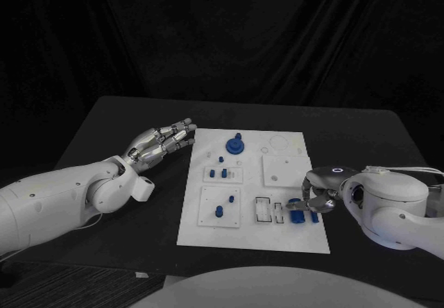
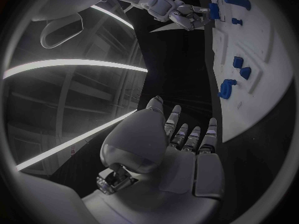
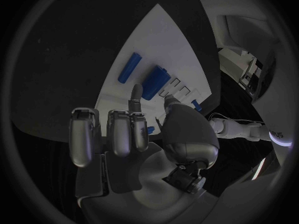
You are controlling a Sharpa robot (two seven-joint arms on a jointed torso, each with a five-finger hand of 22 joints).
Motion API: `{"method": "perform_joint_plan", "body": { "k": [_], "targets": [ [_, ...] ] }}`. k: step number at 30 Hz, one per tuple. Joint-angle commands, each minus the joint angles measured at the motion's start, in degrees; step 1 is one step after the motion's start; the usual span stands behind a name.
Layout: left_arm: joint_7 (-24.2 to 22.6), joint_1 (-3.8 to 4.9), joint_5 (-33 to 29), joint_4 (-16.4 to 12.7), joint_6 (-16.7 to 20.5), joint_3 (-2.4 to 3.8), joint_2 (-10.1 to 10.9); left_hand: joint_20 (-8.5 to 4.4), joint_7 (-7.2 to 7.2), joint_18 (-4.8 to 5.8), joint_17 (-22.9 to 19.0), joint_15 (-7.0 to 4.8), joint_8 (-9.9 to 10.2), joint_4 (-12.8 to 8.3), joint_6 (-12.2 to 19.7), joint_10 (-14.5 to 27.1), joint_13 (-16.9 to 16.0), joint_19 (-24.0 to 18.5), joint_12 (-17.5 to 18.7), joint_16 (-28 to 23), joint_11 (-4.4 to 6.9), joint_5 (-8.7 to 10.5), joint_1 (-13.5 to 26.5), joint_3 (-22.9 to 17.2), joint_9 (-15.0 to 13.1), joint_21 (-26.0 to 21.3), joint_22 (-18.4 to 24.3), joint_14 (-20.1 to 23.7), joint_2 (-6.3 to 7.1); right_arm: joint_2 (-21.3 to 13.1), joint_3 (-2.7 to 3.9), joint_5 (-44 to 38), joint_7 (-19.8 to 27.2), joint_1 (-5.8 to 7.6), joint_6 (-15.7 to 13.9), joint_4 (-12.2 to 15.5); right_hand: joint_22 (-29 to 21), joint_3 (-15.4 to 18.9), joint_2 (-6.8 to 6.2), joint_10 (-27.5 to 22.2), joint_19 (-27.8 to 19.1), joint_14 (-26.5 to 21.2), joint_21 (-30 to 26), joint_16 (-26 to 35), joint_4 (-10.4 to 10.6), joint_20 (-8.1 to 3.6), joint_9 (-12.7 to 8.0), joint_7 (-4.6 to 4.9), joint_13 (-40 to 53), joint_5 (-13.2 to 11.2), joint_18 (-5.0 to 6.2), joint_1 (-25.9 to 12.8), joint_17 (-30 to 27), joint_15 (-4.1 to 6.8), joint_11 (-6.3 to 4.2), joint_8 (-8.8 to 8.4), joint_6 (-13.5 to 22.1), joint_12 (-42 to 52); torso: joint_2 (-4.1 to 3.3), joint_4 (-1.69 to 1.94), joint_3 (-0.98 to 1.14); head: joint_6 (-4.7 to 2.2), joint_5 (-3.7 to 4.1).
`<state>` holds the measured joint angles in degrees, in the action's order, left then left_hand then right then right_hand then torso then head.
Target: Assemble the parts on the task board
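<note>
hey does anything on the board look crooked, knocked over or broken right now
Nothing stands out. The board lies flat and square on the table, the blue parts sit on it, some within its panels and some outside them, and the right hand hovers over two parts near the slots. Fine damage is too small to judge.

The robot's left arm reaches in from the left, its left hand raised with fingers stretched straight and close together, holding nothing. The right arm bends in from the right, its right hand lowered, fingers partly curled downward.
</note>
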<state>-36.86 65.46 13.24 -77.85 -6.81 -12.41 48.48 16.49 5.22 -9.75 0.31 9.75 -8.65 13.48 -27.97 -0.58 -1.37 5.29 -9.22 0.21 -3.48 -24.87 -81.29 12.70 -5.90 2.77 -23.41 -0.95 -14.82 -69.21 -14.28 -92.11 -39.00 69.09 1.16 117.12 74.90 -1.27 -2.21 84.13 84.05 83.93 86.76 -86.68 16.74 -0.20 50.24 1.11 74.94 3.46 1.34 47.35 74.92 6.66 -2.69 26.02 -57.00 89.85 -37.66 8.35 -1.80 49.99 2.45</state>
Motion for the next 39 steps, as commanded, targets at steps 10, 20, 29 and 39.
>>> {"method": "perform_joint_plan", "body": {
  "k": [10,20,29,39],
  "targets": [
    [0.4,-0.4,-0.3,0.1,-1.7,0.05,-0.3,0.16,0.52,-0.35,0.5,0.93,-0.4,-2.5,-0.5,0.1,0.0,2.0,-0.3,0.8,-0.66,-2.06,-1.7,-0.9,0.1,0.8,-1.0,-1.5,0.08,0.6,0.01,0.3,-1.1,-0.79,-0.8,-0.5,13.7,0.5,1.41,5.9,4.2,4.2,-0.6,0.7,-0.3,0.25,-4.2,1.1,15.1,3.8,-0.26,5.1,3.7,-0.32,0.92,-6.55,0.6,0.1,0.0,-0.02,-0.05,0.01,0.08],
    [0.7,-0.52,-0.3,0.2,-2.0,0.05,-0.4,0.28,0.57,-0.2,0.8,1.57,-0.4,-3.5,-0.6,0.1,0.0,3.9,-0.5,1.4,-0.74,-2.73,-1.9,-1.4,0.1,1.6,-2.9,-2.6,0.06,1.2,0.01,1.9,-1.0,-1.55,-0.4,-1.4,13.6,0.9,1.04,5.9,4.1,4.0,-0.9,1.0,-1.0,0.58,-6.8,1.49,15.1,4.7,-0.19,8.9,3.0,-0.65,1.27,-9.55,-0.3,0.1,-0.04,-0.02,-0.03,0.01,-0.01],
    [1.0,-0.62,-0.3,0.3,-2.3,0.05,-0.6,0.31,0.59,-0.04,0.8,1.78,-0.4,-3.8,-0.6,0.1,0.0,4.4,-0.4,1.5,-0.76,-2.93,-1.9,-1.6,0.1,1.8,-3.2,-2.8,0.04,2.0,0.01,2.1,-0.6,-2.16,-0.4,-2.2,13.5,0.3,1.03,5.9,4.0,4.0,-1.2,1.1,-3.8,0.64,-8.5,1.56,15.1,11.9,-0.11,15.0,2.5,-0.7,1.32,-11.74,-1.5,0.1,-0.1,0.03,-0.01,0.01,-0.1],
    [1.6,-0.73,-0.3,0.1,-2.7,0.05,-0.6,0.34,0.68,0.22,0.9,2.04,-0.3,-4.3,-0.5,0.1,0.0,5.1,-0.4,1.7,-0.87,-3.17,-2.1,-1.9,0.2,2.0,-3.6,-3.1,-0.03,2.7,0.02,6.4,-0.7,-2.51,-2.4,-3.1,13.4,-1.7,0.22,5.9,3.9,3.9,-1.4,1.3,-7.4,0.62,-9.5,1.26,15.1,26.4,-0.05,20.2,1.9,-0.65,1.03,-13.33,-2.1,0.1,0.01,0.1,0.0,0.01,-0.09]
  ]
}}
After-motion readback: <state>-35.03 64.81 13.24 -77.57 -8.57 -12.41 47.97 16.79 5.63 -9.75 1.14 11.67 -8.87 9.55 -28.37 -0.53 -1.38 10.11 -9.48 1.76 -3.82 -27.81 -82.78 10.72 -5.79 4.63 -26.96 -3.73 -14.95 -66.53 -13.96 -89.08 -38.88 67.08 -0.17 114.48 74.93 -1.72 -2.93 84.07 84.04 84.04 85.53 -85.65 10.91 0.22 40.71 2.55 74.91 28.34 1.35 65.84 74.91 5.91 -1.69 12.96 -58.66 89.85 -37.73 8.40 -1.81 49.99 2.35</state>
